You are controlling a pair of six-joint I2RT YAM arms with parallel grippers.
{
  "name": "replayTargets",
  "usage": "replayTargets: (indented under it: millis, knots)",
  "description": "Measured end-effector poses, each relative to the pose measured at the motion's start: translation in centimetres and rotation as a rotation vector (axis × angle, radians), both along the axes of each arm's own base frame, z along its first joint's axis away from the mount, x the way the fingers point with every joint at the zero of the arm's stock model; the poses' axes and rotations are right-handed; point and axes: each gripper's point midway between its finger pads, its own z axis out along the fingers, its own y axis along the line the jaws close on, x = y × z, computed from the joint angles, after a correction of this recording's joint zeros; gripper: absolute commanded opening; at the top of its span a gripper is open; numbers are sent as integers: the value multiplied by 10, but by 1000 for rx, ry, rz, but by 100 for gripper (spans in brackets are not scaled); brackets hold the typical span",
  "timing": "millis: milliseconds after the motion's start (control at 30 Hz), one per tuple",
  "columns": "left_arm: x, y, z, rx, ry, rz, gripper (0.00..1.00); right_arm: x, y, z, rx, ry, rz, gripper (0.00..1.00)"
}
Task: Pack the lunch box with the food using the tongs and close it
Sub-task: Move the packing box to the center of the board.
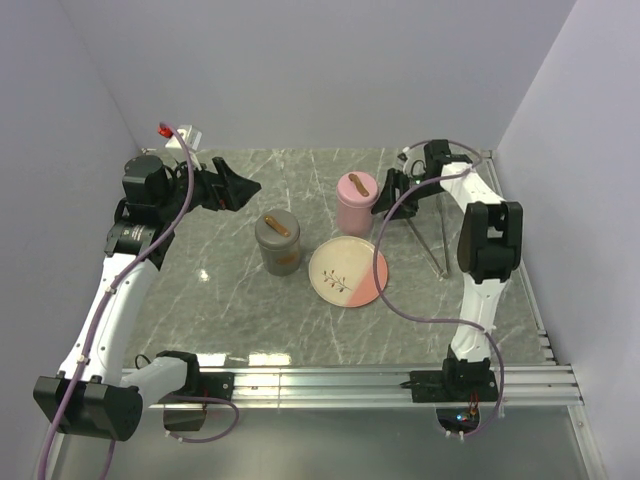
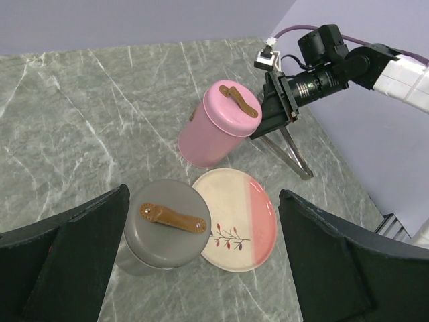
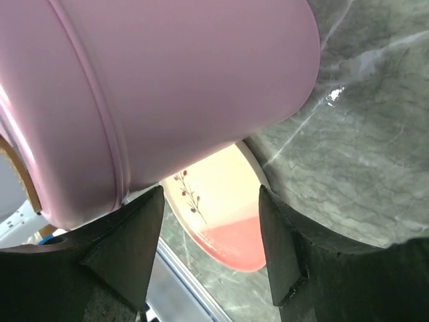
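The lunch box shows as two round lidded tins with brown strap handles, a pink tin (image 1: 355,200) (image 2: 218,127) (image 3: 181,87) and a grey tin (image 1: 278,243) (image 2: 167,225). The silver tongs (image 1: 428,245) (image 2: 291,151) lie on the table right of the pink tin. No food is in view; the cream-and-pink plate (image 1: 347,272) (image 2: 234,201) (image 3: 221,208) is bare. My right gripper (image 1: 383,195) (image 2: 268,114) (image 3: 210,194) is open, its tips right against the pink tin's side, with nothing between them. Back at the left, my left gripper (image 1: 240,188) (image 2: 203,201) hangs wide open and looks down on the grey tin and plate.
Walls close in the marble table at the back and on both sides. A metal rail (image 1: 400,380) runs along the near edge. The right arm's purple cable (image 1: 400,300) loops over the table by the plate.
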Motion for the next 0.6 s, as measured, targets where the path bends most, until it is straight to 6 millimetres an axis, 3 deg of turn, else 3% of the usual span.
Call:
replayTargets:
  millis: [100,200,333,600]
  knots:
    - [0,0,0,0,-1,0,99,-3,-6,0,41,10,-38,65]
    - [0,0,0,-1,-1,-1,99,-2,-26,3,85,26,-137,64]
    - [0,0,0,-1,0,-1,99,15,-51,19,136,-18,-292,64]
    - [0,1,0,4,-3,2,99,58,-30,47,242,-73,-445,60]
